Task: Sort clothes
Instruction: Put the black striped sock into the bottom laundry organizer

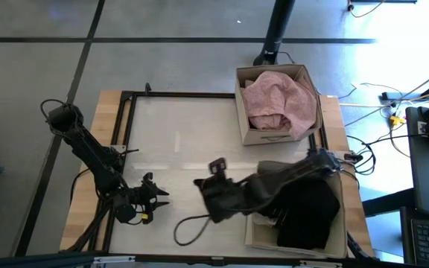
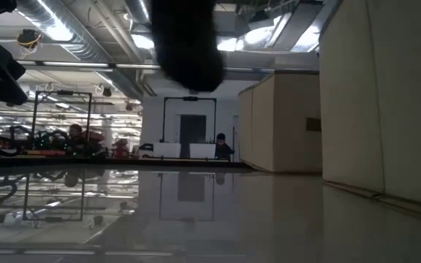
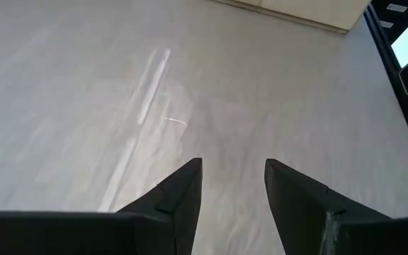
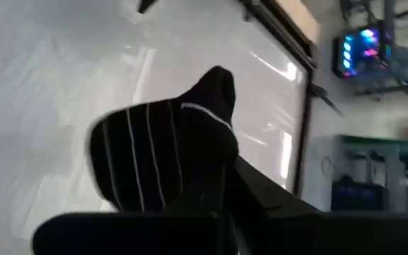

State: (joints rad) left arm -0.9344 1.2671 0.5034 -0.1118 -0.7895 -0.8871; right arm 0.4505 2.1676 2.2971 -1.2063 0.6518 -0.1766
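We have the right gripper (image 1: 213, 195) pinched shut on a black striped garment (image 4: 163, 157), out over the near middle of the table (image 1: 177, 134). The cloth bunches around the fingers and hangs off the surface; in the low view it shows as a dark lump (image 2: 187, 45) dangling from above.

The hold looks like our main risk. In the right wrist view the fabric wraps around the fingers rather than sitting clearly between them, so we cannot tell how much is really clamped. A quick swing could let it slide out and drop on the table short of a box. A trailing end could also snag on a box wall as we carry it across.

The near box (image 1: 259, 234), just to the right of the gripper, already holds a heap of black clothes (image 1: 307, 212), piled up to its rim. Adding more may push something over the edge. The far box (image 1: 244, 97) holds a pink garment (image 1: 280, 100) that lies inside it, so we judge black goes in the near one.

The right gripper's own dark cable (image 1: 187, 227) hangs from it in a loop, and a low pass could catch it.

Our left gripper (image 1: 155, 195) waits at the near left with jaws partly open and nothing between them, close enough to the right one that we should swing away from it.
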